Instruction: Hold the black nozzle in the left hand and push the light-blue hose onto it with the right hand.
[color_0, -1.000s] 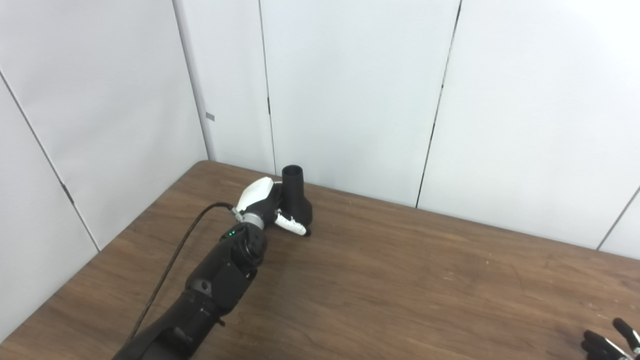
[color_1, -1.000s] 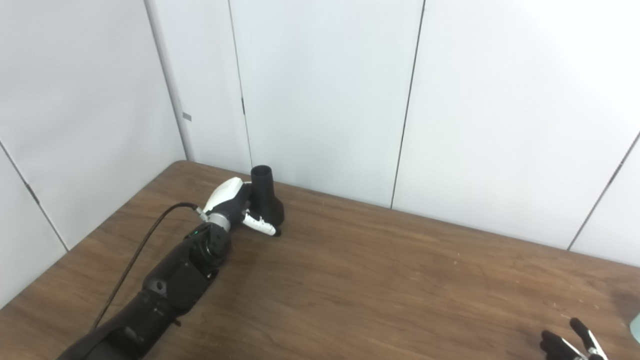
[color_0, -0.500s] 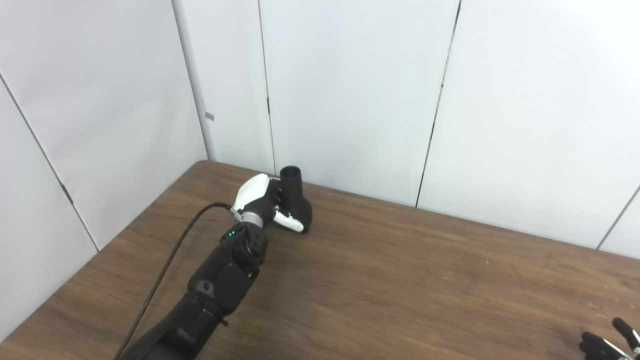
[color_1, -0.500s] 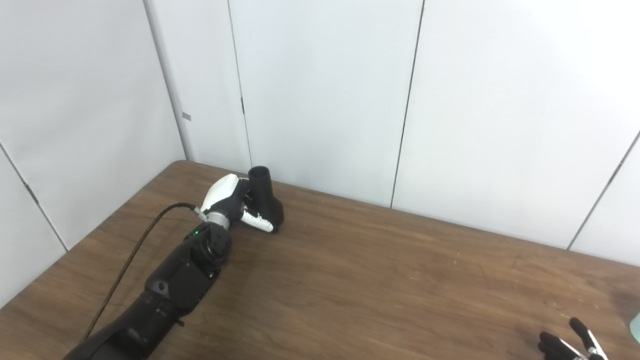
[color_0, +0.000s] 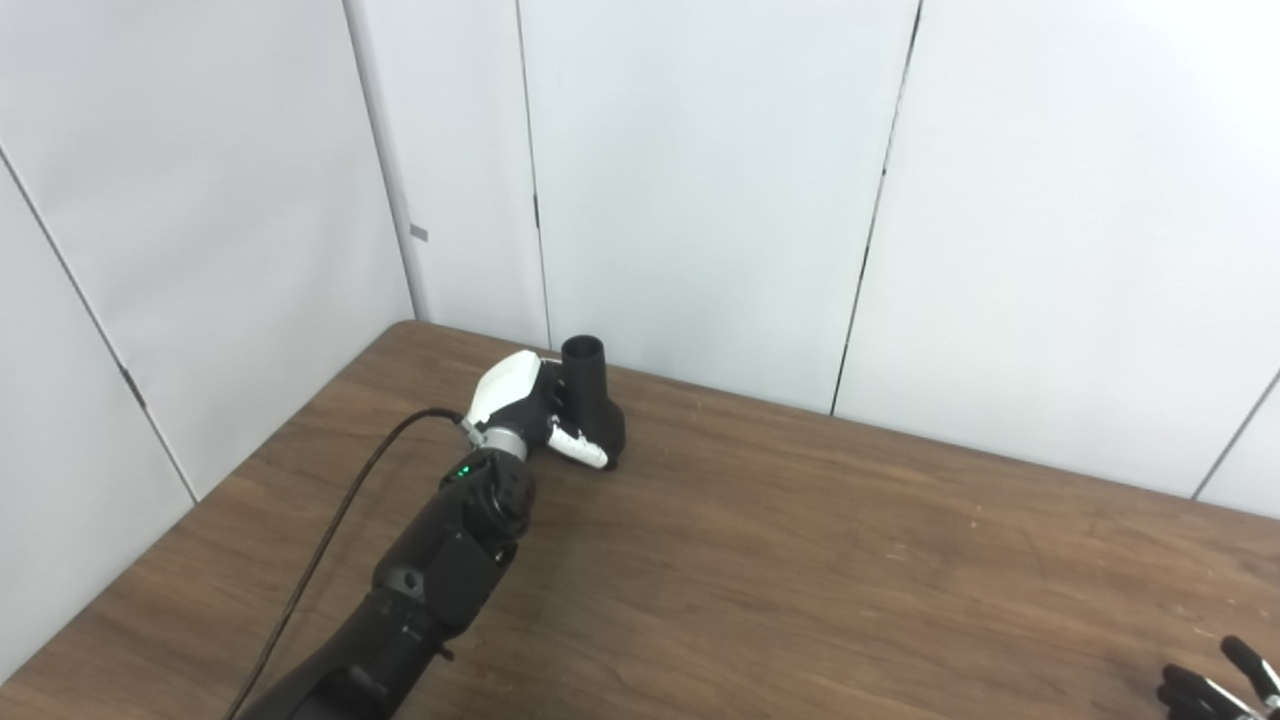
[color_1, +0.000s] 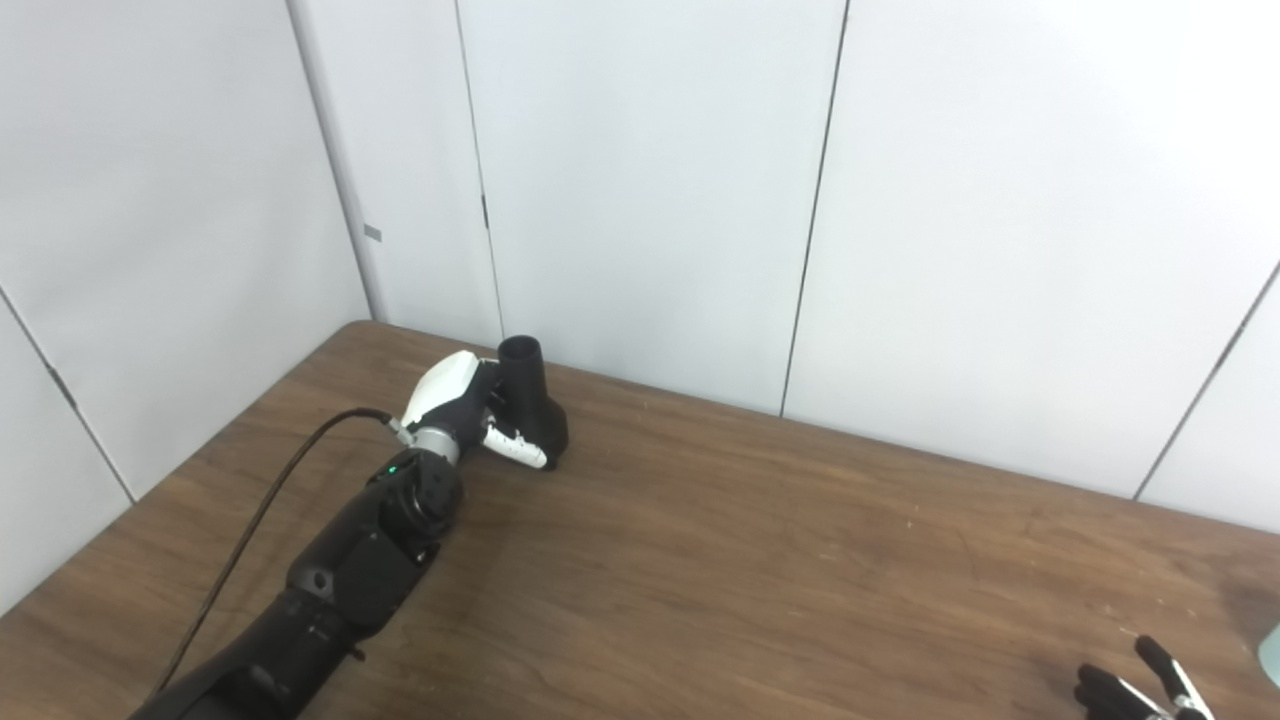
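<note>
Here the left hand (color_0: 530, 410) is wrapped around the nozzle (color_0: 592, 405) at the far left of the table (color_0: 800, 580), near the wall – thumb across the wide base in front, the other fingers hidden behind. The nozzle stands upright, its round mouth up, base on or just above the wood; I cannot tell which. At the bottom right corner only the dark fingertips of the right hand (color_1: 1140, 685) show, spread apart, holding nothing – well apart from the nozzle.

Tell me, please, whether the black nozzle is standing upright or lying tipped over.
Upright: the nozzle stands on the table, round opening up, with the left hand closed around it.
</note>
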